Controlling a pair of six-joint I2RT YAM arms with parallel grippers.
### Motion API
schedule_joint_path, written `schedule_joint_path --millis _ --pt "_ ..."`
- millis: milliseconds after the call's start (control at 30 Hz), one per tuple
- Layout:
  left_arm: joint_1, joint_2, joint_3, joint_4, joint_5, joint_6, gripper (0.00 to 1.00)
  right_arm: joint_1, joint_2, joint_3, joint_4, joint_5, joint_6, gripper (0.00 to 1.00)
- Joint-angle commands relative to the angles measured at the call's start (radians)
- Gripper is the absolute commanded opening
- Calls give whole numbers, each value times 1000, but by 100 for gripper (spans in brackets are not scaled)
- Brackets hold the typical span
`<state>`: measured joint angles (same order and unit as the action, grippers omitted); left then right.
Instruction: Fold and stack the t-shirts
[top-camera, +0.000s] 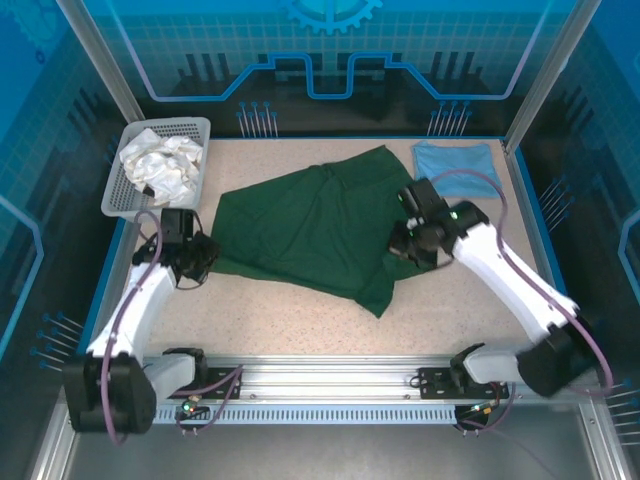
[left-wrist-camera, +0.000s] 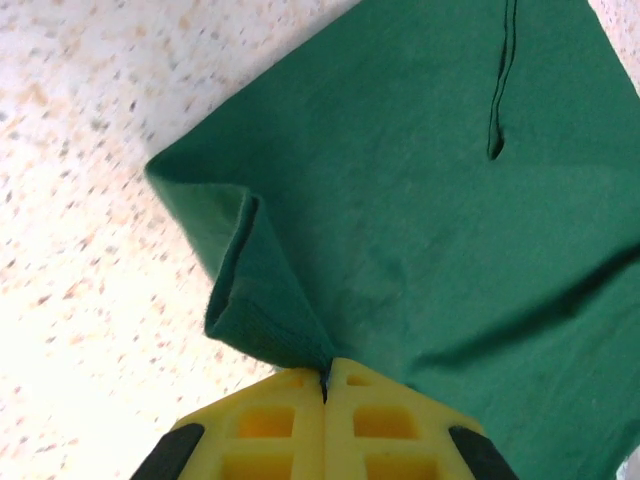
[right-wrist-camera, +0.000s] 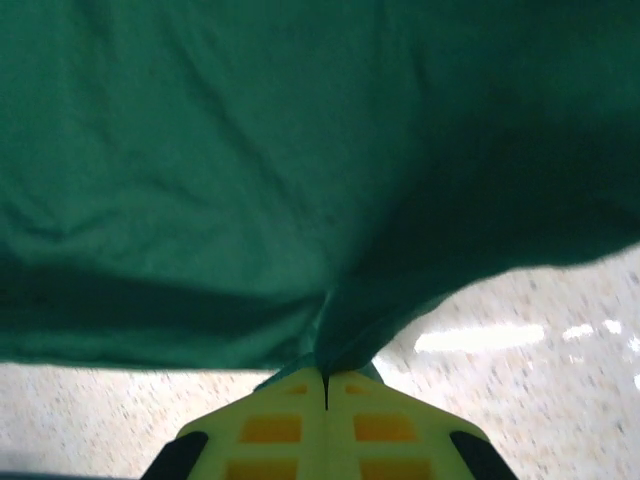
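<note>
A large dark green t-shirt lies spread and rumpled across the middle of the table. My left gripper is shut on its left edge; in the left wrist view the yellow fingertips pinch a fold of the green t-shirt. My right gripper is shut on the shirt's right side, lifting it a little; the right wrist view has the green t-shirt bunched into my closed right gripper. A light blue t-shirt lies folded flat at the back right corner.
A white mesh basket holding crumpled white cloth stands at the back left. Blue enclosure walls and metal posts ring the speckled table. Both arm bases sit on the front rail.
</note>
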<state>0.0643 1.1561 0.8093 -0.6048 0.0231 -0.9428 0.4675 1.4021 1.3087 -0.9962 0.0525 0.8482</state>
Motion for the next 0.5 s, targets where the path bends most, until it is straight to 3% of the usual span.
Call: schedule_joint_path --millis 0,200,267,333,400,433,467 --pt "36 122 76 44 -6 41 0 -54 188 183 37 0 -91 0" --pt "103 315 148 63 0 29 4 -118 604 639 -83 -42 -116 0" --pt "113 329 156 69 -19 20 13 -135 759 819 -154 -48 -129 0" --pt "119 342 178 61 -35 16 33 -155 891 974 -249 -50 -133 4" --pt "124 348 208 47 -28 25 42 -186 992 1080 -293 -75 -130 27" --pt "124 343 221 43 -35 31 50 -208 1021 1103 -295 -101 -123 42" --pt "126 336 234 36 -41 35 58 -231 1030 1110 -287 -131 -119 50"
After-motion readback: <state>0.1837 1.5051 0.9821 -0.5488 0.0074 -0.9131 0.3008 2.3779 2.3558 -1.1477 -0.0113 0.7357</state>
